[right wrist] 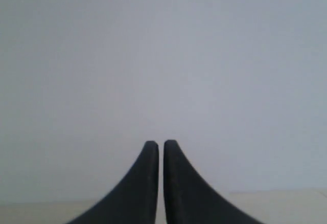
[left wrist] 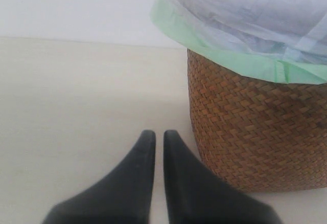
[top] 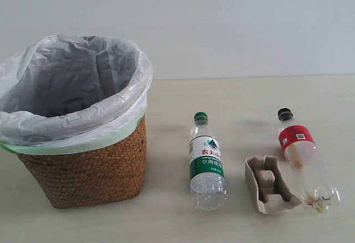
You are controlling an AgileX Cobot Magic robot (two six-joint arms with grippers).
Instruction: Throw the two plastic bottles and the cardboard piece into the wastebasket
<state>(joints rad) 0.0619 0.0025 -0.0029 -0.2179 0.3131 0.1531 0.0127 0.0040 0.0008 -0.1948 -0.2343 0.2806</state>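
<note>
Nothing is binned yet: green-capped bottle, pulp cardboard tray and red-labelled bottle are seen on the desk, at three o'clock of the wastebasket. Both arms' jaws are nearly closed and empty.

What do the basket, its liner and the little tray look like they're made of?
Wastebasket: woven wicker or similar fibre, brown, matte weave. Liner: thin plastic film, translucent and crinkled. Cardboard piece: probably moulded pulp, matte beige, rounded compartments.

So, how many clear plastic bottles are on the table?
2. The green-capped plastic bottle lies right of the brown woven wastebasket; the black-capped bottle farthest right, past the beige cardboard tray. None looks hidden.
</note>
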